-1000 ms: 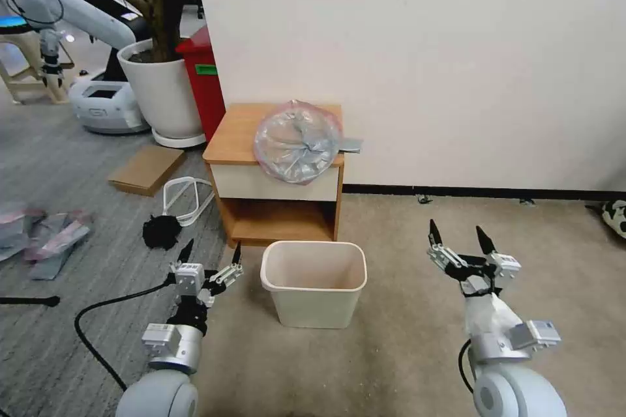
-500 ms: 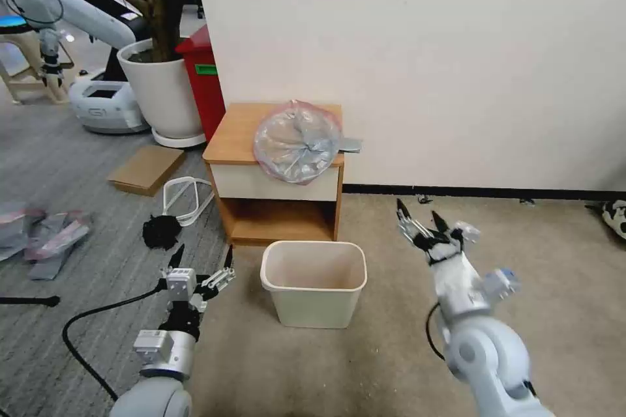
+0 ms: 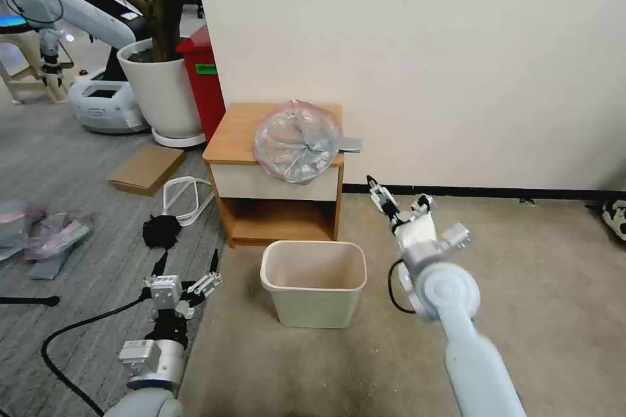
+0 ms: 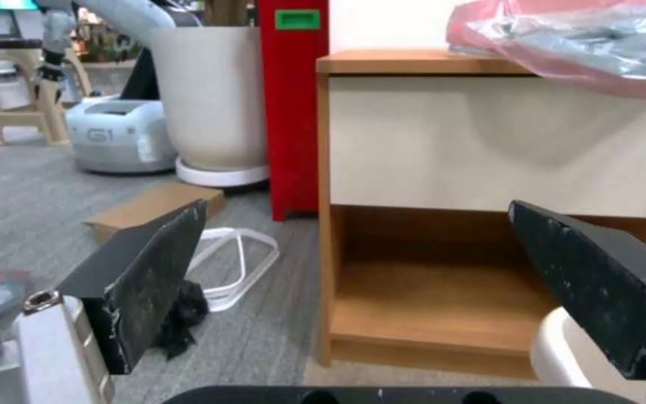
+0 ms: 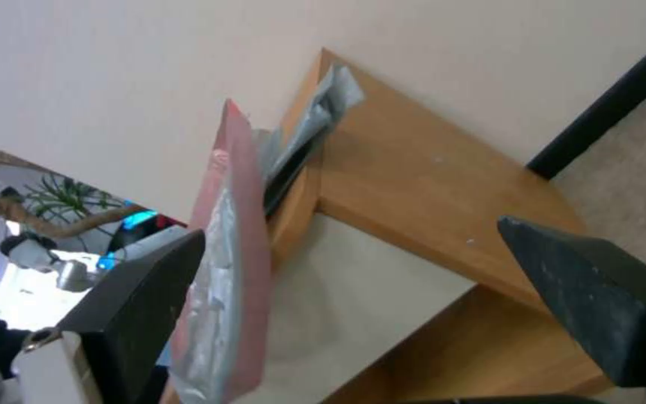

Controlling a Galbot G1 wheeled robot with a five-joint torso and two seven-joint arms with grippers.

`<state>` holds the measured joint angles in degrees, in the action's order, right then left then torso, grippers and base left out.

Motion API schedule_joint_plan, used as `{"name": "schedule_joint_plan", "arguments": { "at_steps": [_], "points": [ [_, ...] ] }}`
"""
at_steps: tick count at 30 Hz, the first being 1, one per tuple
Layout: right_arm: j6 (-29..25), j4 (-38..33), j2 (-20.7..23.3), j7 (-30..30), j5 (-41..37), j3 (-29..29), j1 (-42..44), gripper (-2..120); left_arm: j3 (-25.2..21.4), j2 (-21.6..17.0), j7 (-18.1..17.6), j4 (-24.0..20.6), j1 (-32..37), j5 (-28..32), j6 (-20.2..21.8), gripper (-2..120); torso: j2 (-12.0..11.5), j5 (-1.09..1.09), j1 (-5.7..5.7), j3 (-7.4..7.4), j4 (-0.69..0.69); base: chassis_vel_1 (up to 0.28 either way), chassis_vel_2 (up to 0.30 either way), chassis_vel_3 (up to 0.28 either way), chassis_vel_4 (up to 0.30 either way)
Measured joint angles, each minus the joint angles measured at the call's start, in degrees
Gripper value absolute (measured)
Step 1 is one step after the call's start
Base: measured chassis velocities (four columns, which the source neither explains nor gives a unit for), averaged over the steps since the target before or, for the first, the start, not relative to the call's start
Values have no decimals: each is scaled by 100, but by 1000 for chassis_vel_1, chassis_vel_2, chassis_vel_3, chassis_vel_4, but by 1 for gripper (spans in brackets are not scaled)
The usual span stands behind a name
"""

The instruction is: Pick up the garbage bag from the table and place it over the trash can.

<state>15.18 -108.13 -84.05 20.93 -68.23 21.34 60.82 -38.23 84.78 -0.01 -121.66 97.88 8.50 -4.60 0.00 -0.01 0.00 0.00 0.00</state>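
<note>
The garbage bag point(image 3: 298, 141), crinkly grey plastic with a pinkish-red rim, lies bunched on the right part of the table point(image 3: 238, 127) and overhangs the cream drawer front. On the floor just in front of the table stands the cream trash can point(image 3: 314, 283). My right gripper point(image 3: 398, 197) is open, held right of the table at drawer height, a short way from the bag. In the right wrist view the bag point(image 5: 222, 264) hangs past the table point(image 5: 428, 185) edge between the open fingers point(image 5: 592, 292). My left gripper point(image 3: 187, 267) is open, low and left of the can, facing the table point(image 4: 488, 140).
A red bin point(image 3: 205, 78) and a large white plant pot point(image 3: 163, 88) stand left of the table. On the grey floor lie a cardboard piece point(image 3: 147, 168), a white frame point(image 3: 186, 199), a black clump point(image 3: 161, 231) and flat bags point(image 3: 45, 231). The beige floor to the right is open.
My right arm has swung forward and to the left, from beside the can to near the table's right side. The left gripper has drawn back and a little left.
</note>
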Motion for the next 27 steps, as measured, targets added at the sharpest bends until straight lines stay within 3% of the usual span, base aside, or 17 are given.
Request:
{"name": "schedule_joint_plan", "arguments": {
  "at_steps": [12, 19, 27],
  "points": [
    [8, 637, -447, 323, -385, -75, -929, 99, -177, 87, -2, 9, 50, -14, -81, 100, 0, 0, 0, 0, 0, 0, 0, 0, 0],
    [-64, 1485, -791, 364, -414, 22, -1588, 99, -322, 109, -3, 40, 92, -9, -131, 100, 0, 0, 0, 0, 0, 0, 0, 0, 0],
    [-200, 2223, -823, 362, -388, 110, -2009, 98, -347, 226, -5, 78, 115, -30, -174, 100, -1, 1, 0, 0, 0, 0, 0, 0, 0]
  ]
}}
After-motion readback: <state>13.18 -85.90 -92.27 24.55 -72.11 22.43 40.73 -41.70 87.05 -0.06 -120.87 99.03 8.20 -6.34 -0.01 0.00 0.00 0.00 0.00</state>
